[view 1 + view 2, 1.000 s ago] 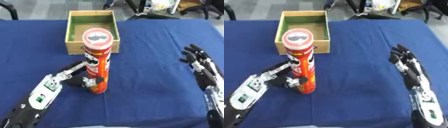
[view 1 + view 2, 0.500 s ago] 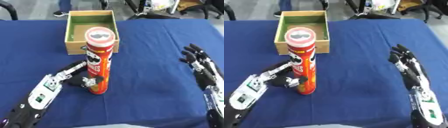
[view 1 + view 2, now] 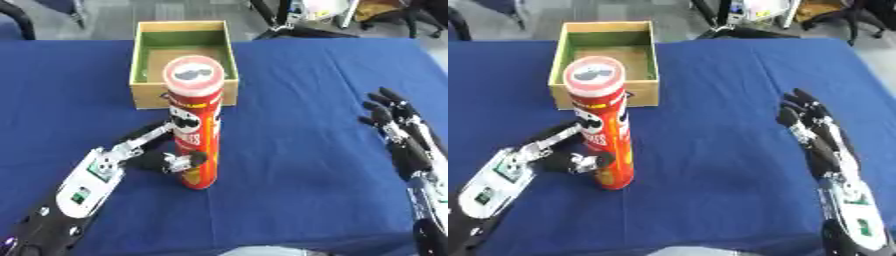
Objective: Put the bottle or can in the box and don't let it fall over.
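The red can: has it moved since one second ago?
No. The red can stands upright at the same spot before the wooden box, with the left hand curled round it.

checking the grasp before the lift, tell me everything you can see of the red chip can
The red chip can is a tall, slim tube, seemingly cardboard, with a pale lid printed with a moustached face and red-and-yellow printing down its side. It stands upright on the blue tablecloth, just in front of the open wooden box, not in it. The left robot hand has fingers and thumb curled round its lower half. Nothing else touches it.
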### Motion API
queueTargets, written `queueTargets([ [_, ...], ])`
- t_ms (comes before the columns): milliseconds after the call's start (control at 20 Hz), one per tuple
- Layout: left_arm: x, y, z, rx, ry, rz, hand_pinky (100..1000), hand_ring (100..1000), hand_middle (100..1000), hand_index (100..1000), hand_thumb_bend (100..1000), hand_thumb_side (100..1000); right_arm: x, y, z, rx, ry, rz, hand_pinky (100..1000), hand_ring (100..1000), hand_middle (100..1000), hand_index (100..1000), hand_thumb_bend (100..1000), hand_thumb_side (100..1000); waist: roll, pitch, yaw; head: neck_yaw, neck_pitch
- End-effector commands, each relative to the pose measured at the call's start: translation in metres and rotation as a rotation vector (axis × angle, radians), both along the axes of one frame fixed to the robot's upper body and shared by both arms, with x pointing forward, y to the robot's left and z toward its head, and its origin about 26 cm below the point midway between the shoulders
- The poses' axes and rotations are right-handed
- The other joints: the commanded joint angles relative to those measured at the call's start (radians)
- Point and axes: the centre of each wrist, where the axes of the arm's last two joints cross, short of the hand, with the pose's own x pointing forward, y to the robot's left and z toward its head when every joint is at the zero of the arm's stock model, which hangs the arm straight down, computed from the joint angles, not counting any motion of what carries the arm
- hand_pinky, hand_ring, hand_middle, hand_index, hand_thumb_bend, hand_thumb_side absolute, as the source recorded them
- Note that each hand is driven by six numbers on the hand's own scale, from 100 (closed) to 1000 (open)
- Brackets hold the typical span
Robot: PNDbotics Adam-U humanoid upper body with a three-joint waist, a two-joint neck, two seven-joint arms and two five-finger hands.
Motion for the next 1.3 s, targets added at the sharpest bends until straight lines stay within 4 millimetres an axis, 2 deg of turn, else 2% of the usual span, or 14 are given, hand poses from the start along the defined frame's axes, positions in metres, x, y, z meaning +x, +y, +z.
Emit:
queueTargets([
  [50, 0.003, -0.004, 0.012, 0.001, -0.073, 0.016, 786, 959, 972, 1000, 565, 625, 0.002, -0.003, 0.008, -0.013, -0.02, 0.002, 795, 893, 848, 925, 571, 435, -0.001, -0.007, -0.003, -0.001, 0.002],
  [200, 0.004, -0.004, 0.01, 0.013, -0.096, 0.034, 790, 964, 975, 1000, 594, 630, 0.003, -0.004, 0.008, -0.013, -0.021, 0.001, 795, 893, 848, 925, 571, 435, -0.002, -0.005, -0.005, 0.0, 0.002],
  [800, 0.008, -0.004, -0.001, -0.014, -0.078, 0.018, 795, 967, 976, 1000, 599, 629, 0.003, -0.005, 0.008, -0.01, -0.023, -0.005, 795, 893, 848, 926, 572, 434, -0.009, -0.001, -0.006, 0.001, 0.003],
  [1300, 0.011, -0.005, -0.006, -0.06, -0.008, -0.025, 784, 949, 951, 1000, 548, 630, 0.003, -0.005, 0.007, -0.006, -0.022, -0.006, 796, 893, 848, 926, 571, 433, -0.013, 0.002, -0.008, 0.001, 0.005],
])
